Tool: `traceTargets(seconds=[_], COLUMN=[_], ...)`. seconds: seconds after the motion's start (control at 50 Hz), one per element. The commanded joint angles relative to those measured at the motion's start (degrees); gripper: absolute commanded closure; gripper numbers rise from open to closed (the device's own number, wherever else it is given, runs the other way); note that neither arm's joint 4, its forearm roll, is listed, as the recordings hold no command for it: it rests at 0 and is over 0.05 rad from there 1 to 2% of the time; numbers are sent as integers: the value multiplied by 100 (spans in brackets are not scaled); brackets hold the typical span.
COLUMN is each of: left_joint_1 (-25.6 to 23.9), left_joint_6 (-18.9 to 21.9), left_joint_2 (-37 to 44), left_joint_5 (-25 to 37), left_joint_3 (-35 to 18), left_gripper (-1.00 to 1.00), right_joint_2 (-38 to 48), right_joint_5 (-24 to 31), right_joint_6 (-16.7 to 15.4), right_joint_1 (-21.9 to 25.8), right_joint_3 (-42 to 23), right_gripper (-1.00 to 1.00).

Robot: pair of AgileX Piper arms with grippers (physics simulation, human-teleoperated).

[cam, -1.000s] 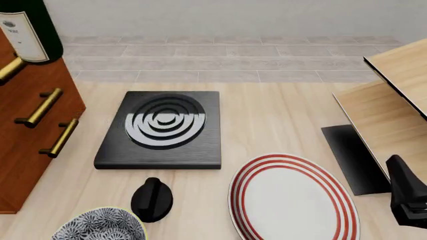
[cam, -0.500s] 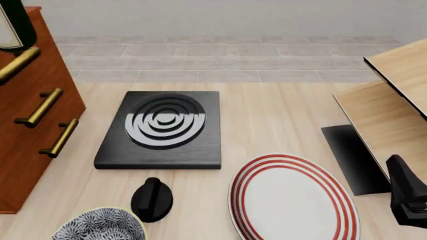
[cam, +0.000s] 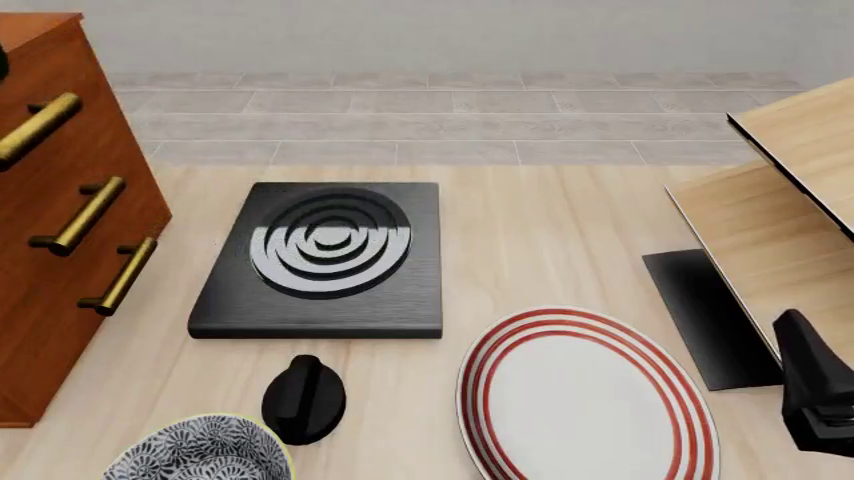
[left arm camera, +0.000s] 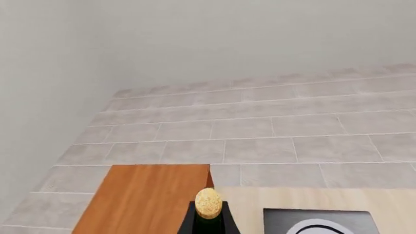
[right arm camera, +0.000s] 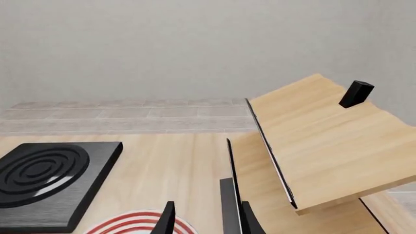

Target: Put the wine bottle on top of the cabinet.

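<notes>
One wine bottle (left arm camera: 209, 214) above cabinet (left arm camera: 148, 197)

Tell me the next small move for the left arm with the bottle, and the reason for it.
Probably carry the wine bottle a bit further over the cabinet before lowering it. In the left wrist view the cork sits right at the cabinet top's edge beside the table, so the base may not be fully over the wood. The gripper is visible around the bottle's neck.

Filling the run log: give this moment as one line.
wine bottle: above cabinet top | right end effector: idle by plate
</notes>
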Motion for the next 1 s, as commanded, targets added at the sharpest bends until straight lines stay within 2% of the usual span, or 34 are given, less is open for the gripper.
traceTargets(seconds=[0.02,0.24,0.4,0.76,1.0], left_joint_1=[395,707,1004,1500,1564], left_joint_6=[-16,83,315,245,319], left_joint_2=[23,218,238,477,437], left_joint_5=[-68,-10,-265,-451,-542], left_joint_3=[-2,-246,-38,88,330], left_gripper=[100,100,100,100,100], right_joint_2=[-20,-21,-15,-14,-15], right_joint_5=[5,9,6,5,5], right_joint_6=[4,-2,4,2,2], right_joint_1=[-6,-5,-4,-3,-4], right_joint_3=[6,4,3,3,3], right_gripper=[-100,-100,-100,-100,-100])
